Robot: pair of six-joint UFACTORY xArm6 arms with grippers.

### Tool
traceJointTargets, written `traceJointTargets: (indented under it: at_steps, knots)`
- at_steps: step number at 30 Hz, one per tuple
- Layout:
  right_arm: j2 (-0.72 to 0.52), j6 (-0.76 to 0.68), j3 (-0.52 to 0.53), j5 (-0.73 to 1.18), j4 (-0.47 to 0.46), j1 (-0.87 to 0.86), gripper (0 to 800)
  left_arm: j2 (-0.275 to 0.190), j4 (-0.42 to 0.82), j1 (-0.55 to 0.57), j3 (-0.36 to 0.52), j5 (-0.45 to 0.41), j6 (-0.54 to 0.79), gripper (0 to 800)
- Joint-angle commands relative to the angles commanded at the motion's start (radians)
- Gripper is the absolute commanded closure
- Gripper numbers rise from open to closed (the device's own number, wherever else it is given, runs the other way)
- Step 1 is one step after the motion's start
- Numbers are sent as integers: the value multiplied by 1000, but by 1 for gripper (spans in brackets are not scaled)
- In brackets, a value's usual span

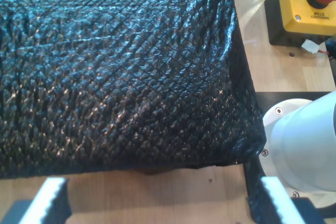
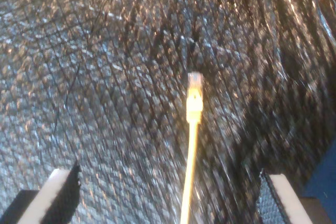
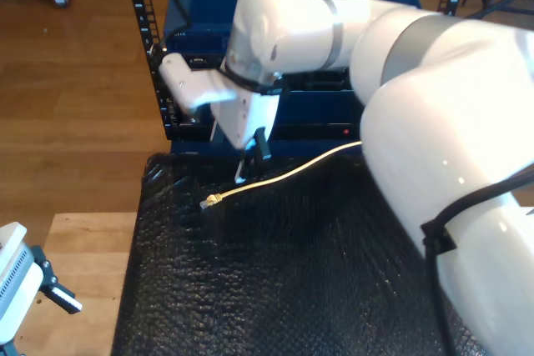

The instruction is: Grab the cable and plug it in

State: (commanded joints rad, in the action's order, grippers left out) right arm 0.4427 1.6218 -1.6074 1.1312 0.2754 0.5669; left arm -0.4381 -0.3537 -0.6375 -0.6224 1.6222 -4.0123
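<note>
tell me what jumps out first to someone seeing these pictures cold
The pale yellow cable stands out most, snaking across the black textured mat with its clear plug lying loose on it. My second hand hangs open right above that plug, in front of the blue rack at the exterior view's top. A yellow emergency stop box sits on the wooden table beside the mat.

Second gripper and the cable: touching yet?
Apart. In the second wrist view the cable runs up the middle between my second gripper's open fingers, with black mat visible on both sides.
</note>
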Motion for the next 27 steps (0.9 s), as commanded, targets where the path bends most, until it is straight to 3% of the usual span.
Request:
traceJointTargets:
  at_steps: [7, 17, 27]
  knots:
    - [0, -2, 63, -63, -14, 17, 13, 2, -12, 3, 11, -29, -14, 0]
    - [25, -103, 83, -124, -152, 35, 20, 5, -34, 43, 17, -35, -41, 0]
    - [57, -107, 83, -153, -158, 61, 28, 6, -37, 72, 35, -66, -74, 0]
